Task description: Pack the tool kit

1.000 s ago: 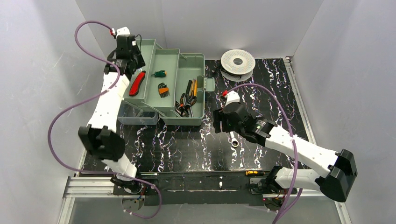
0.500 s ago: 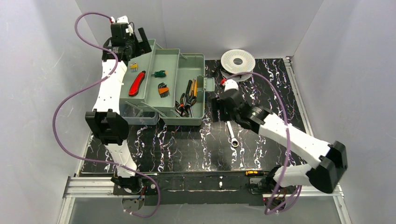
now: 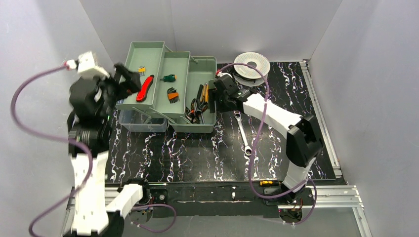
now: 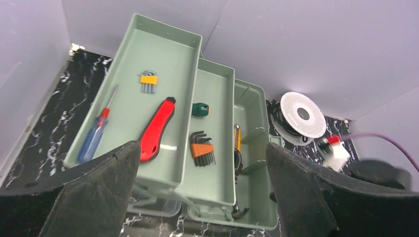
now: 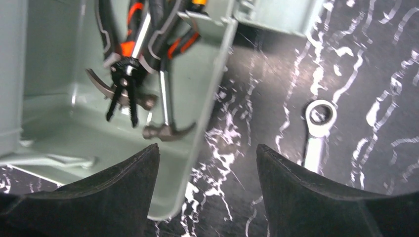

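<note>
While left fingers (image 4: 94,197) and right fingers (image 5: 108,197) gape empty | tool kit (image 3: 193,127): pale-green trays (image 4: 163,54) fanned open, tools (image 4: 157,129) inside

Toolbox (image 4: 168,59): pale green plastic, smooth, satin finish. Utility knife (image 4: 157,129): red plastic body, slightly glossy. Wrench (image 3: 243,133): bright polished metal. Hammer (image 5: 165,131): dull grey metal head and shaft. Table top (image 3: 197,153): black, white-veined marble pattern, smooth, faint sheen.
</note>
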Motion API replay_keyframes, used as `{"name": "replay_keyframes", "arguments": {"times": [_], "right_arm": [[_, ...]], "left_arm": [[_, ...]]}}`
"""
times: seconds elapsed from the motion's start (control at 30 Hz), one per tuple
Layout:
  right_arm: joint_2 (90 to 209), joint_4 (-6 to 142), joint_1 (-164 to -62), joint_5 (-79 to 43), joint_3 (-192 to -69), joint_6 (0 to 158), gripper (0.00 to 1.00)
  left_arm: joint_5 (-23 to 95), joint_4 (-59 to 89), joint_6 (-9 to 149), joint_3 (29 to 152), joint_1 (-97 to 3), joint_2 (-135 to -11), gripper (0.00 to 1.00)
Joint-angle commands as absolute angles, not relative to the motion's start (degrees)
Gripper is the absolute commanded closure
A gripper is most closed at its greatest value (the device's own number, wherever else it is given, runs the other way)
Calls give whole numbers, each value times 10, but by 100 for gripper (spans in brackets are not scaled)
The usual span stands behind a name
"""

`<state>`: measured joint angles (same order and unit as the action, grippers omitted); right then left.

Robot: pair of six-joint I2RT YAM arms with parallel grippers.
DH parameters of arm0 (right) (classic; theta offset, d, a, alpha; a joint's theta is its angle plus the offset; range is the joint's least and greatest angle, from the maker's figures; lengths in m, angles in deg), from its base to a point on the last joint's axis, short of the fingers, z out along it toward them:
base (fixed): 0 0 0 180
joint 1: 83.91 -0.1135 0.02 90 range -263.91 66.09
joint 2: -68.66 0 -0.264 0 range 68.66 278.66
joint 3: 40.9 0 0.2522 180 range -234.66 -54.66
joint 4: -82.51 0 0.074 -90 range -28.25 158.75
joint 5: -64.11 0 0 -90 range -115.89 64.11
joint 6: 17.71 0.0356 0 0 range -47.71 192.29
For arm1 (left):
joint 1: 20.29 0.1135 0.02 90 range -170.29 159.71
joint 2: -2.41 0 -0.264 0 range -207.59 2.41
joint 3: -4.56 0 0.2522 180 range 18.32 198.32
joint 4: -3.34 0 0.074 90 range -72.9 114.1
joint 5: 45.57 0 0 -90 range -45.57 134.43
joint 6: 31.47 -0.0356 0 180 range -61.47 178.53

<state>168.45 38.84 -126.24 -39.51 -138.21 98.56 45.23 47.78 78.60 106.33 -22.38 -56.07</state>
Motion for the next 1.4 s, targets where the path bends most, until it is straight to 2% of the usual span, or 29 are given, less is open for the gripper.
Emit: {"name": "replay_keyframes", "arguments": {"times": [0.0, 0.13, 0.2, 0.23, 0.27, 0.3, 0.37, 0.4, 0.47, 0.53, 0.7, 0.8, 0.97, 1.17, 1.3, 1.37], "right_arm": [[1738, 402, -1257, -353, -1466, 983, 22], [1779, 381, -1257, -379, -1487, 1008, 25], [1786, 371, -1254, -398, -1482, 1017, 31], [1782, 371, -1250, -403, -1471, 1023, 37], [1774, 377, -1244, -402, -1456, 1026, 48], [1763, 388, -1236, -394, -1434, 1028, 64], [1731, 417, -1215, -372, -1384, 1030, 82], [1715, 428, -1205, -365, -1361, 1030, 87], [1686, 440, -1184, -358, -1322, 1031, 89], [1662, 446, -1165, -354, -1293, 1030, 96], [1630, 454, -1142, -334, -1254, 1029, 98], [1619, 459, -1142, -333, -1242, 1029, 96], [1609, 468, -1142, -308, -1231, 1032, 93], [1593, 496, -1142, -250, -1205, 1039, 90], [1595, 498, -1142, -233, -1208, 1038, 89], [1595, 499, -1142, -224, -1212, 1038, 89]], "left_arm": [[500, 508, 756, 1001, -223, -449, 2], [531, 560, 724, 984, -222, -396, 2], [551, 566, 715, 957, -223, -379, 2], [561, 567, 713, 949, -223, -375, 2], [570, 573, 711, 937, -222, -376, 2], [583, 594, 715, 942, -222, -386, 2], [620, 652, 736, 967, -223, -425, 2], [625, 663, 740, 969, -223, -434, 2], [621, 653, 742, 956, -223, -435, 2], [605, 639, 745, 946, -222, -441, 2], [545, 637, 758, 967, -206, -513, 2], [472, 619, 786, 977, -144, -553, 2], [248, 511, 915, 953, 8, -578, 2], [171, 440, 960, 946, 115, -687, 2], [103, 410, 946, 951, 130, -783, 4], [87, 376, 944, 931, 132, -810, 2]]}}
